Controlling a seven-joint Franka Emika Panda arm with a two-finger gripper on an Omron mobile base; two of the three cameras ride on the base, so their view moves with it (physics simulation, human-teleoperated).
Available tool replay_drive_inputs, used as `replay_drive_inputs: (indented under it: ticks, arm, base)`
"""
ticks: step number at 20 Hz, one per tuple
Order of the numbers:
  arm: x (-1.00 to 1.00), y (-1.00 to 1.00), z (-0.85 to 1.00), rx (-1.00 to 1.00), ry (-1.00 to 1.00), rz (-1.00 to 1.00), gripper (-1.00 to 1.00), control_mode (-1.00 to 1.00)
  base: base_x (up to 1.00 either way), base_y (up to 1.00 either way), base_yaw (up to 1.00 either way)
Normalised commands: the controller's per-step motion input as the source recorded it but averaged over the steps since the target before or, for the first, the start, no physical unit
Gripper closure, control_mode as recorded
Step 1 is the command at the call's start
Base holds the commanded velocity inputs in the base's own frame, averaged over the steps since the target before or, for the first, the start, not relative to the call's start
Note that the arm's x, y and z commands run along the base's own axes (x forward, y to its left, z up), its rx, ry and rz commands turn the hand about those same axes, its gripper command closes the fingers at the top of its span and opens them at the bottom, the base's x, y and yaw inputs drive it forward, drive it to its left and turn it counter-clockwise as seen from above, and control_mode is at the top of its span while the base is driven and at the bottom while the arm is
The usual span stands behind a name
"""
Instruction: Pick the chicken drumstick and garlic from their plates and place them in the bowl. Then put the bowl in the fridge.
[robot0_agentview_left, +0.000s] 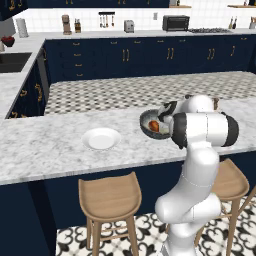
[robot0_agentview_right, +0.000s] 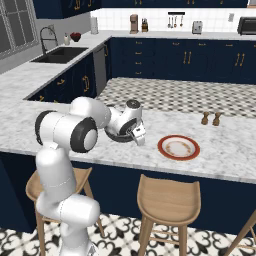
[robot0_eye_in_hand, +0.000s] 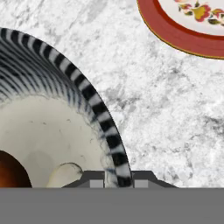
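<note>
The bowl (robot0_agentview_left: 150, 121) is held up above the marble island counter, its striped rim (robot0_eye_in_hand: 87, 92) running up through the hand view. Inside it lie the reddish-brown chicken drumstick (robot0_agentview_left: 155, 126) (robot0_eye_in_hand: 11, 173) and the pale garlic (robot0_eye_in_hand: 63, 174). My gripper (robot0_eye_in_hand: 116, 183) (robot0_agentview_right: 138, 136) is shut on the bowl's rim, one finger inside and one outside. In the right base view the bowl (robot0_agentview_right: 116, 134) is mostly hidden behind my hand. The white plate (robot0_agentview_left: 101, 138) sits to the bowl's left, and the red-rimmed plate (robot0_agentview_right: 178, 147) (robot0_eye_in_hand: 183, 30) to its right. The fridge is out of view.
Two small shakers (robot0_agentview_right: 210, 119) stand on the counter beyond the red-rimmed plate. Wooden stools (robot0_agentview_left: 110, 197) (robot0_agentview_right: 167, 200) line the near side of the island below the counter edge. A sink (robot0_agentview_right: 62, 54) is set in the far left counter.
</note>
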Motion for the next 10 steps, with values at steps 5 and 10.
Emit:
replay_drive_inputs:
  ticks: [5, 10]
  arm:
    - [-0.76, 0.12, 0.84, 0.01, 0.00, -0.39, 1.00, -1.00]
    - [-0.79, 0.34, 0.90, 0.17, 0.03, -0.39, 1.00, -1.00]
  base:
    - [0.00, 0.00, 0.00]
    - [0.00, 0.00, 0.00]
